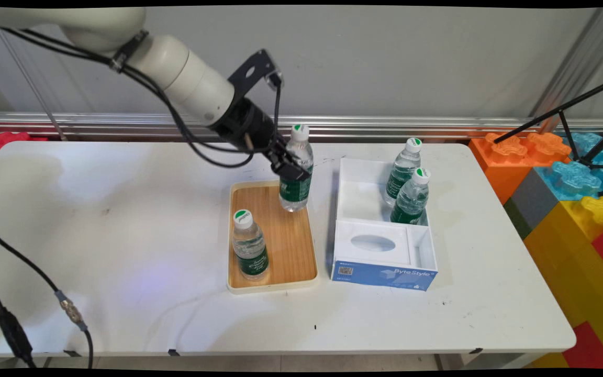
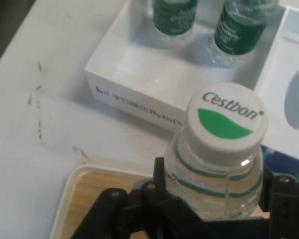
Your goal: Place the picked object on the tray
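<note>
My black gripper (image 1: 292,168) is shut on a clear water bottle (image 1: 296,170) with a green label and white cap, gripping it around the body. The bottle is held upright in the air over the far right corner of the wooden tray (image 1: 286,246). In the hand view the held bottle (image 2: 220,164) is low and right of the middle, its white and green cap (image 2: 225,122) facing the camera. A second water bottle (image 1: 249,245) stands upright on the tray's near left part.
Right of the tray lies an open white and blue box (image 1: 364,193) with two more bottles (image 1: 402,170) (image 1: 411,198) standing in its far compartment. Big coloured blocks (image 1: 568,209) and a black tripod (image 1: 584,125) stand past the table's right edge. Black cables (image 1: 13,324) hang at the near left.
</note>
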Robot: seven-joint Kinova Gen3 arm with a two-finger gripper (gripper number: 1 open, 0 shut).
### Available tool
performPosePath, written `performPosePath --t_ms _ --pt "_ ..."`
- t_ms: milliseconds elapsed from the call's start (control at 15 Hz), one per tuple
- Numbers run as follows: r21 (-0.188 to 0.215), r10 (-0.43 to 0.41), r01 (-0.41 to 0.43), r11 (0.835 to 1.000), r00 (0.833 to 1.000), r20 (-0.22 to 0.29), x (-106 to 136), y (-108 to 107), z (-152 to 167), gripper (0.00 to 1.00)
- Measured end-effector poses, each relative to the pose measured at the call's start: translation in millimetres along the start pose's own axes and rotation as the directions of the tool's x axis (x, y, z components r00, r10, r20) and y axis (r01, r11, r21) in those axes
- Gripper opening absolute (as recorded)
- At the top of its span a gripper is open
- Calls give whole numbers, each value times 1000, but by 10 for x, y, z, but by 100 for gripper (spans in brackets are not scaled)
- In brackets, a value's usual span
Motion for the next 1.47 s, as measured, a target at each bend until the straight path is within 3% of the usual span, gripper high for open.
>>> performPosePath --t_ms 333,733,1333,1400,1467 --pt "-53 54 -53 997 998 18 -295 28 199 0" --pt "-96 108 -107 990 994 7 -476 27 421 0" --pt "-133 152 -153 979 988 -21 -550 82 707 0" --pt "-136 157 -159 978 987 -23 -552 84 721 100" --pt "-140 165 -167 976 986 -25 -536 80 743 100"
